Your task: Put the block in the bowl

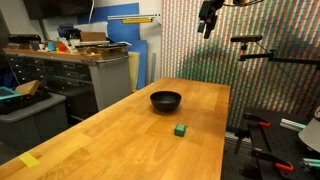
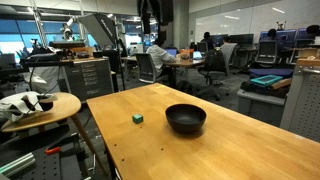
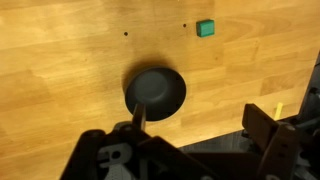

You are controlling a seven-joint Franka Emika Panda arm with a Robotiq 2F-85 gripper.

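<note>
A small green block [image 1: 180, 129] lies on the wooden table [image 1: 120, 135], apart from the round black bowl [image 1: 166, 101]. Both show in the exterior view from the opposite side too, block [image 2: 137, 118] and bowl [image 2: 186, 119]. In the wrist view the bowl [image 3: 155, 94] is at the middle and the block [image 3: 205, 28] is near the top. My gripper [image 1: 208, 22] hangs high above the table's far end, also seen in an exterior view [image 2: 150, 22]. In the wrist view its fingers [image 3: 200, 140] are spread wide and empty.
The table's edge shows in the wrist view [image 3: 230, 130]. A cabinet with clutter [image 1: 75, 70] stands beside the table. A round side table [image 2: 40, 108] with objects stands near it. Camera stands [image 1: 262, 55] sit past the far edge. A yellow tape piece [image 1: 29, 160] lies on the table.
</note>
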